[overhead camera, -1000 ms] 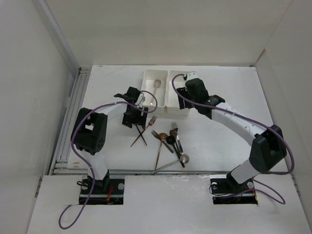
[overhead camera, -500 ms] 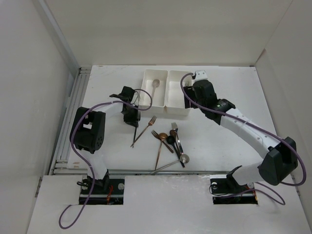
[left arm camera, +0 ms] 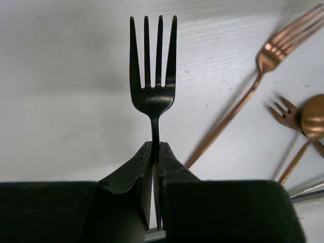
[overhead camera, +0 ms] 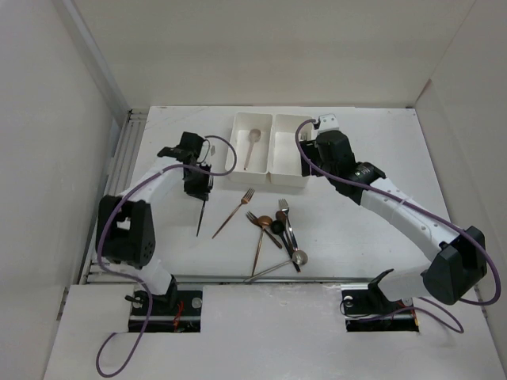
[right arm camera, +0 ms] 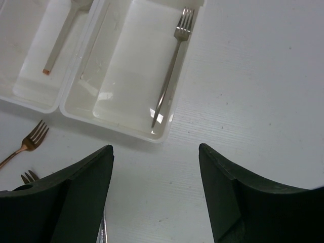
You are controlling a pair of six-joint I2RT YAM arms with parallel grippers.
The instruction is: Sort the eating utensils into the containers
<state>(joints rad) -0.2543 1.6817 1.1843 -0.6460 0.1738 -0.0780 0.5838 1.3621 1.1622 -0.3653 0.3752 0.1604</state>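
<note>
White table (overhead camera: 356,229): left gripper (left arm camera: 156,152) clamps black fork (left arm camera: 152,96); right gripper (right arm camera: 155,148) spread near bin (right arm camera: 112,123) edge

A white worktop (overhead camera: 348,245) with a faint grain fills the middle of a closed booth. Behind the worktop rises a plain white back wall (overhead camera: 261,47). A white left panel (overhead camera: 47,158) and a white right panel (overhead camera: 475,119) stand at the worktop's two sides, meeting the back wall at the corners. Along the worktop's left edge runs a pale ribbed rail (overhead camera: 111,214). In front of the worktop lies a flat white board (overhead camera: 269,332). The light is soft and even, leaving only faint shadows on the worktop.
</note>
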